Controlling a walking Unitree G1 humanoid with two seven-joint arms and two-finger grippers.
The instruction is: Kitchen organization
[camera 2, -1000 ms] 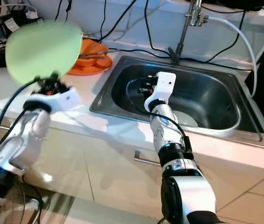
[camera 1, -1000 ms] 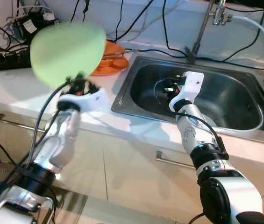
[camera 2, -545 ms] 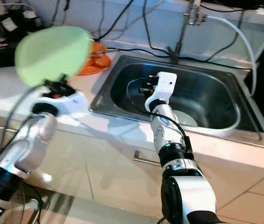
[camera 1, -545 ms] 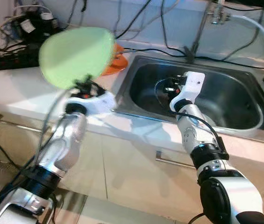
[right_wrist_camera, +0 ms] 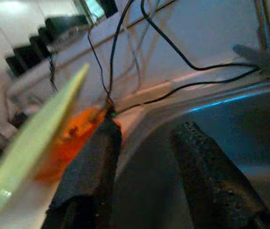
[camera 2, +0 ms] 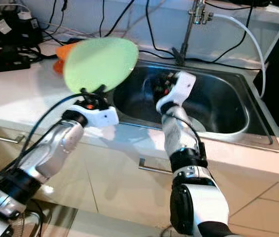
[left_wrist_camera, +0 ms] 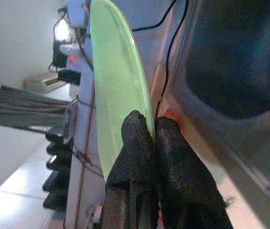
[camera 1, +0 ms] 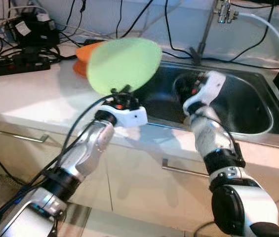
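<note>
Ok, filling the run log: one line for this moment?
left tool: shut on green plate, upright by sink | right tool: open, over sink | orange dish: counter behind

We found no text, label, brand, number or sign that could be read. The green plate (camera 1: 123,64) was plain, and the white housings behind both grippers bore no lettering that we could make out. A pale sticker sat on the black box (camera 1: 28,30) among the cables at the back of the counter (camera 1: 25,94), but whatever was printed on it was too small and soft for us to read. The power strip (camera 1: 11,66) showed no markings that we could tell, and the sink (camera 1: 258,138) rim was bare metal.
</note>
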